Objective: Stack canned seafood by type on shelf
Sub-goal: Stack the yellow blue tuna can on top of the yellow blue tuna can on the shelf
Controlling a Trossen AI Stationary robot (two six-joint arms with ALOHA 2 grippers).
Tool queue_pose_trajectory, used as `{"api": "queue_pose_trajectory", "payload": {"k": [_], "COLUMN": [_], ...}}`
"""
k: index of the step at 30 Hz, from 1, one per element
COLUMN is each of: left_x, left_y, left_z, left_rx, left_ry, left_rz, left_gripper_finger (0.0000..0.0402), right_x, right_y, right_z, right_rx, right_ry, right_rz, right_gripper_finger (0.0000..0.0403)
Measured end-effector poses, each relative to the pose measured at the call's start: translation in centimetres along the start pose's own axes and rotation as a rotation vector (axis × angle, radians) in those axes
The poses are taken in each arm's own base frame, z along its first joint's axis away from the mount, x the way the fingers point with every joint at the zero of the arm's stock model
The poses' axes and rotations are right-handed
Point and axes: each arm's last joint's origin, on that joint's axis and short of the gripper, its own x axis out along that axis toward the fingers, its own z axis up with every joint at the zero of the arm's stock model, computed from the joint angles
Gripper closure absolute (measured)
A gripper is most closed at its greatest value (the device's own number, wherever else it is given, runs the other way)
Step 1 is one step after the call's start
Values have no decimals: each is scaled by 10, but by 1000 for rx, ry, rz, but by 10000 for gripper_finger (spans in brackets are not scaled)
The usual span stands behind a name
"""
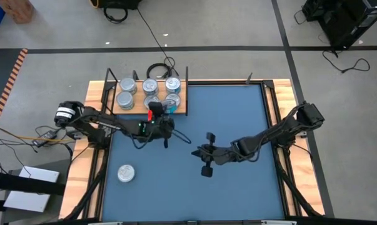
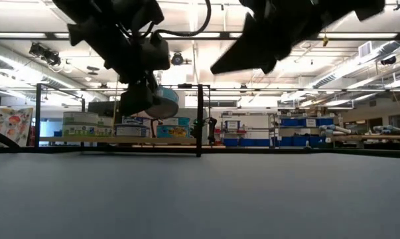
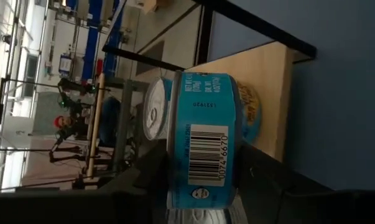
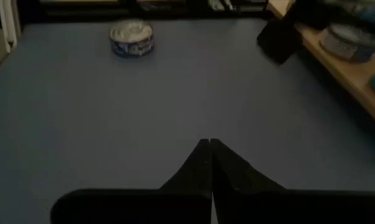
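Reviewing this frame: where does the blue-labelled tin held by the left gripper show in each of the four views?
High view: the held tin shows in good part just right of the left gripper's upper finger, at the shelf's front edge.
Low view: left of centre, raised above the shelf board.
Left wrist view: centre, clamped between the fingers.
Right wrist view: not clearly in it.
Shared landmark: the shelf.

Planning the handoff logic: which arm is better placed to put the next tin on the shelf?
Left. Its gripper already holds a tin beside the shelf. The right gripper is shut, empty, mid-mat.
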Motion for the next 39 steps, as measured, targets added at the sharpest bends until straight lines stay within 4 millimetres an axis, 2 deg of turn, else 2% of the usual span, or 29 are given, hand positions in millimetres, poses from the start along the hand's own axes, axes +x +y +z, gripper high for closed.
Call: {"api": "queue_pose_trajectory", "payload": {"k": [8, 15, 27, 29, 35, 39], "left_x": [21, 38, 52, 51, 51, 51], "left_y": [16, 25, 23, 22, 21, 21], "left_z": [3, 0, -2, -3, -2, -2], "left_rx": [-5, -16, 27, 34, 30, 19], "left_ry": [-13, -17, -38, -35, -56, -54], "left_rz": [16, -11, -74, -78, -102, -103], "left_gripper_finger": [249, 249, 249, 235, 148, 121], "right_x": [0, 0, -1, -1, -1, -2], "right_y": [-4, -5, -3, -2, -1, -1], "right_z": [-16, -16, -15, -15, -15, -16], "right_rx": [23, 23, 9, 9, 7, 6], "right_ry": [-23, -37, -51, -51, -51, -50], "right_rz": [-6, -22, -14, -13, -9, -8], "right_gripper_finger": [401, 401, 401, 401, 401, 401]}}
